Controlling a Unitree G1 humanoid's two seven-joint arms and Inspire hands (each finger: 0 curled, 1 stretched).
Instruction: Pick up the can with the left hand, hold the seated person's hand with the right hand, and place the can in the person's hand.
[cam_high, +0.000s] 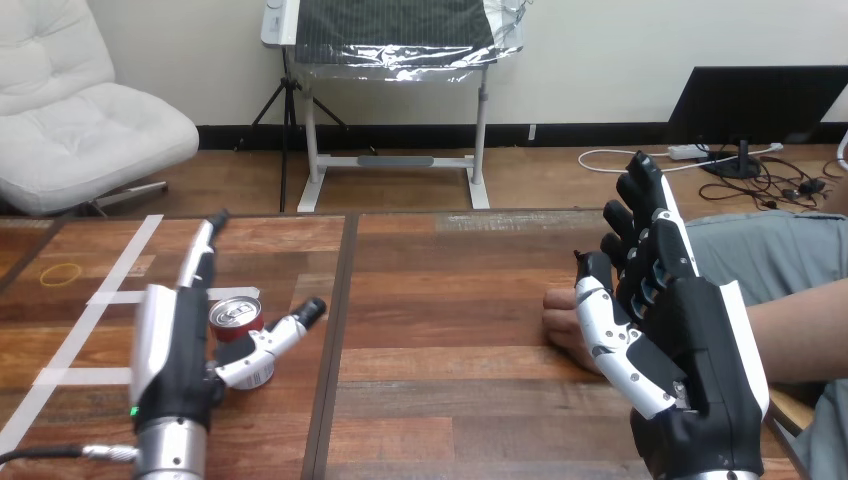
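A red can (238, 322) with a silver top stands upright on the left part of the wooden table (450, 300). My left hand (178, 340) is at the can, fingers straight and pointing away along its left side, thumb stretched out across its near right side. This hand is open, not closed round the can. At the right, my right hand (680, 340) is raised edge-on with straight fingers, open. The person's hand (562, 318) rests on the table just left of and behind it, partly hidden. I cannot tell whether the two touch. The person's forearm (800, 335) comes in from the right edge.
White tape strips (105, 295) cross the table's left part, and a yellow rubber band (62, 272) lies near the far left. A dark seam (338, 330) splits the table top. Bare wood spans the middle between my hands.
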